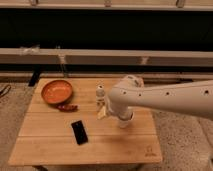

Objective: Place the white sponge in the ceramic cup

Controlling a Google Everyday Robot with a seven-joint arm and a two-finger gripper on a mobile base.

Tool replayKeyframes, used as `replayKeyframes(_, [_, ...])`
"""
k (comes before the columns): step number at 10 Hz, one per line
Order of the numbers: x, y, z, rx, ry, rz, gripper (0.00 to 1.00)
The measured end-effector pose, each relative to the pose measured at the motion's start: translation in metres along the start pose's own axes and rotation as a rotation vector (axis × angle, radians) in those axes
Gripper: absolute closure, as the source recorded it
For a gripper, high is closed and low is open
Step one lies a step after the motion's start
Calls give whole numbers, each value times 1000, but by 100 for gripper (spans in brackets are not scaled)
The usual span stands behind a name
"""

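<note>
On the wooden table point(50, 145), ceramic cup point(125, 120) mostly hidden by arm, hand point(111, 107) grip unreadable.

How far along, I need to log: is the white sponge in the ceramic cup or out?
Can't tell: no white sponge shows left of the ceramic cup, only the gripper under the arm.

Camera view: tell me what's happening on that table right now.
A white robot arm reaches in from the right over the wooden table. Its gripper hangs just left of the ceramic cup, but whether its fingers are open or holding anything can't be made out. A small white bottle, an orange bowl and a black phone sit untouched.
</note>
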Motion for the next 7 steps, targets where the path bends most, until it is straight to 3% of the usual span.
replayKeyframes(3, [-1,0,-3,-1,-7,-12,20])
replayKeyframes(7, [-11,-2,-48,-3,-1,-51,20])
